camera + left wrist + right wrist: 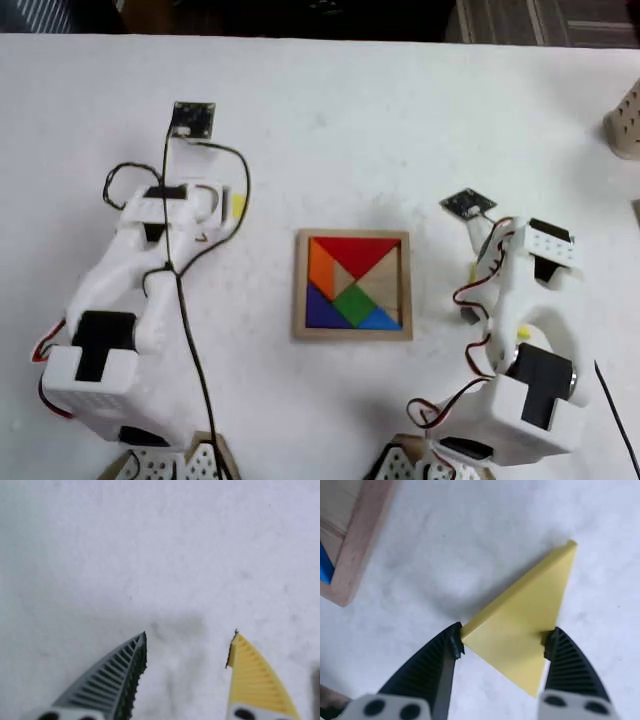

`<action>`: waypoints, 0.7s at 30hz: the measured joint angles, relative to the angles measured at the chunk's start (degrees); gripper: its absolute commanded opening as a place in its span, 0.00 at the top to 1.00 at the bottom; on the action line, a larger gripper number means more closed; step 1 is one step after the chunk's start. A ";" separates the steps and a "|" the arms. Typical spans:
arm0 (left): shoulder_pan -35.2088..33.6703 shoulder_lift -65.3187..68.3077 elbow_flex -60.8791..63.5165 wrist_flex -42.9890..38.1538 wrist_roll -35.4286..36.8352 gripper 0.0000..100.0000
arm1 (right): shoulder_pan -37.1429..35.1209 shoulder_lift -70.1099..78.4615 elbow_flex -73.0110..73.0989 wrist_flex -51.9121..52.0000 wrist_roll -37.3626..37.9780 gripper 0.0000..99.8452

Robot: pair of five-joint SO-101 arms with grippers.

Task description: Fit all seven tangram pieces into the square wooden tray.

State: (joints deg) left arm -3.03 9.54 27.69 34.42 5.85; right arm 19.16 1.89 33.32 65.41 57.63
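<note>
The right gripper has its fingers closed on the yellow triangle, right of the tray. The left gripper hangs with fingers wide over the bare tabletop. The held piece seemingly needs lifting, turning and lowering into one of the tray's pale gaps.

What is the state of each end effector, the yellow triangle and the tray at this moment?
Left end effector: open, holding nothing.
Right end effector: shut on the yellow triangle.
Yellow triangle: gripped, outside the tray.
Tray: holds coloured pieces, yellow triangle missing.
</note>
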 measured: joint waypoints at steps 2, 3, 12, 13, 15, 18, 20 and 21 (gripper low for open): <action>0.00 0.00 0.00 0.00 0.00 0.72 | 0.00 0.00 0.00 0.00 0.00 0.84; 0.00 0.00 0.00 0.00 0.00 0.72 | 0.00 0.00 0.00 0.00 0.00 0.84; 0.00 0.00 0.00 0.00 0.00 0.72 | 0.26 0.00 -0.79 0.00 1.58 0.98; 0.00 0.00 0.00 0.00 0.00 0.72 | 0.26 0.00 -0.97 0.00 2.02 0.98; 0.00 0.00 0.00 0.00 0.00 0.72 | 0.44 0.00 -0.97 0.00 2.46 0.98; 0.00 0.00 0.00 0.00 0.00 0.72 | 1.32 0.00 -1.05 0.00 2.46 0.98; 0.00 0.00 0.00 0.00 0.00 0.72 | 1.85 0.00 -1.14 0.00 2.46 0.98; 0.00 0.00 0.00 0.00 0.00 0.72 | 1.93 0.00 -1.14 0.00 2.46 0.98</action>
State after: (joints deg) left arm -3.03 9.54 27.69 34.42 5.85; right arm 21.10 1.89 32.18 65.41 60.09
